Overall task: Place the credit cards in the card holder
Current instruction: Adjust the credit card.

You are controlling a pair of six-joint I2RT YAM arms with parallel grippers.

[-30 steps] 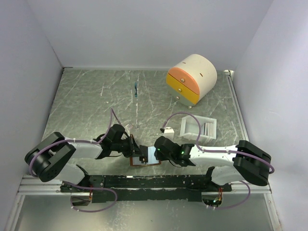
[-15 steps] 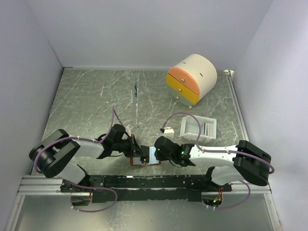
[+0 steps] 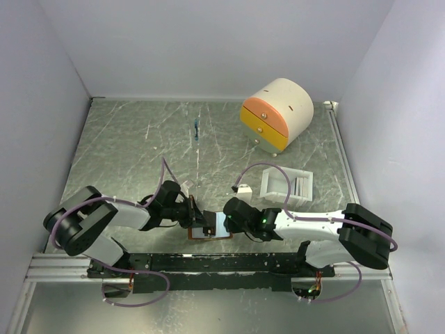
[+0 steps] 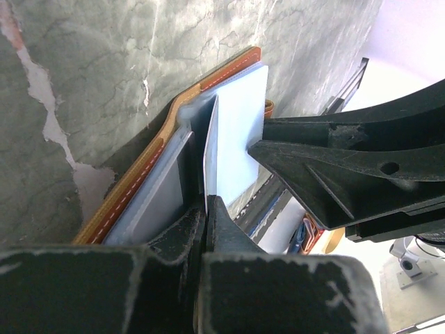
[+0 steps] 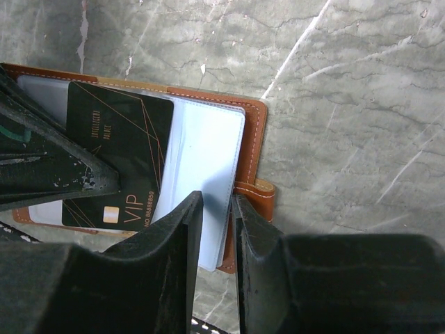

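The card holder (image 3: 208,236) lies open near the table's front edge, brown leather (image 5: 254,139) with pale blue-grey pockets. A black credit card (image 5: 118,153) marked VIP lies over its inner pocket; in the left wrist view the card (image 4: 207,153) shows edge-on. My left gripper (image 4: 206,202) is shut on that card's near edge and comes in from the left (image 3: 198,221). My right gripper (image 5: 217,202) comes from the right (image 3: 224,223). Its jaws are closed narrowly on the pale blue inner flap (image 5: 208,160) beside the snap tab.
A cream-and-orange rounded drawer box (image 3: 277,113) stands at the back right. A white tray (image 3: 286,185) sits just behind the right arm. A small blue object (image 3: 197,129) lies at the back centre. Walls close the table on three sides.
The left arm's elbow has shifted slightly to the right. Both grippers, the card and the card holder stay where they were.
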